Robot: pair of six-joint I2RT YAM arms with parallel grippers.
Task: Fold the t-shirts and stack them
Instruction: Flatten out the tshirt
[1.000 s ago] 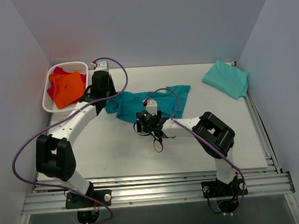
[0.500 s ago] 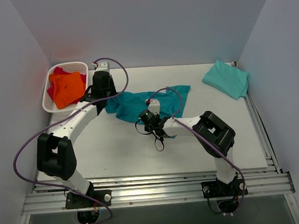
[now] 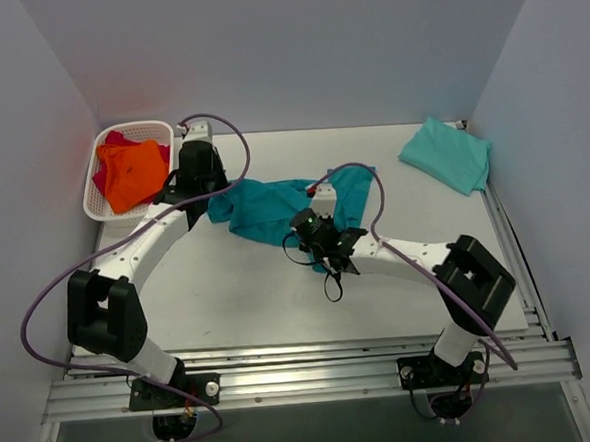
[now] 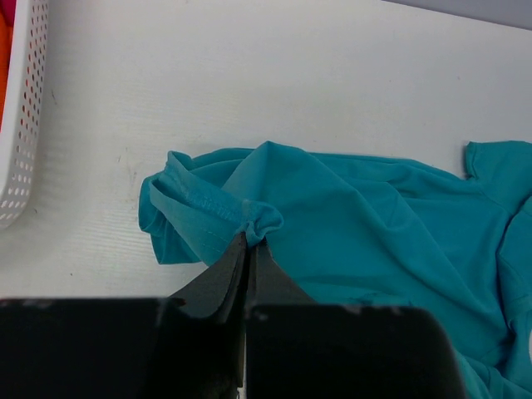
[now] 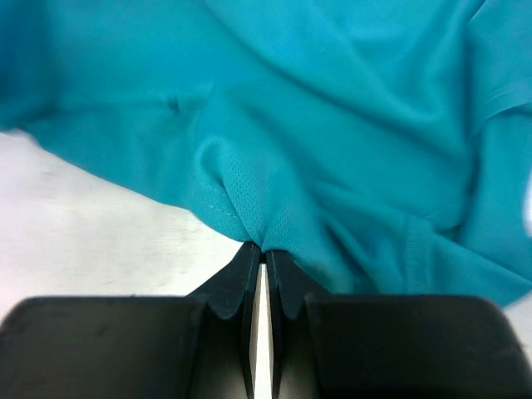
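Done: mint t-shirt (image 3: 446, 155) lies folded, far right.
In hand: teal t-shirt (image 3: 269, 205) rumpled mid-table; my left gripper (image 4: 249, 238) and right gripper (image 5: 260, 249) each clamp an edge.
To do: orange t-shirt (image 3: 134, 176) and magenta t-shirt (image 3: 113, 142) wait in the basket (image 3: 134, 128).

At your far left, the basket (image 3: 90, 198) sits on the table (image 3: 229, 295) with 2 shirts (image 3: 132, 176) stacked in it. The loose shirt (image 3: 264, 208) lies mid-table; the folded shirt (image 3: 446, 155) lies far right, well apart.
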